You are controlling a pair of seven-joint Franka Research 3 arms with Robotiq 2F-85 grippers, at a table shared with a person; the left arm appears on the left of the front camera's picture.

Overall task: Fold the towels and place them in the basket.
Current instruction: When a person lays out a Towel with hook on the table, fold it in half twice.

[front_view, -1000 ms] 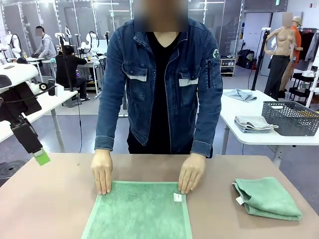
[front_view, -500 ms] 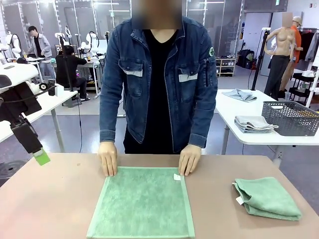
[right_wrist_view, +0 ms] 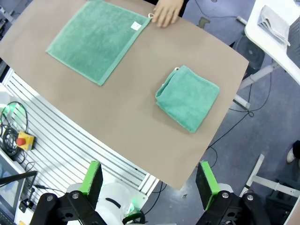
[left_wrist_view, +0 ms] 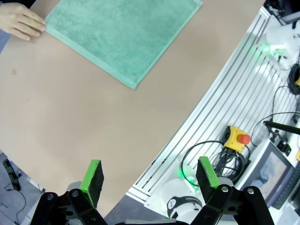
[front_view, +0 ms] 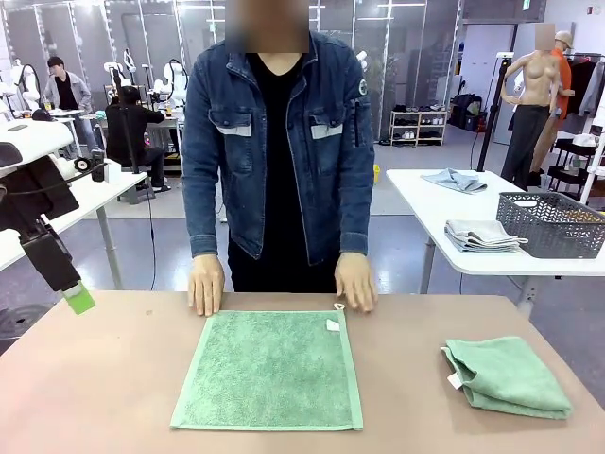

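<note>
You'll see the spread towel (front_view: 269, 369) has slid away from you across the surface (front_view: 95, 378), its near hem now fully in view; the person's hands (front_view: 205, 284) drew back with its far corners

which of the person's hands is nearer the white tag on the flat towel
Their left hand, beside the tag; their right hand at the other far corner of the towel.
</note>
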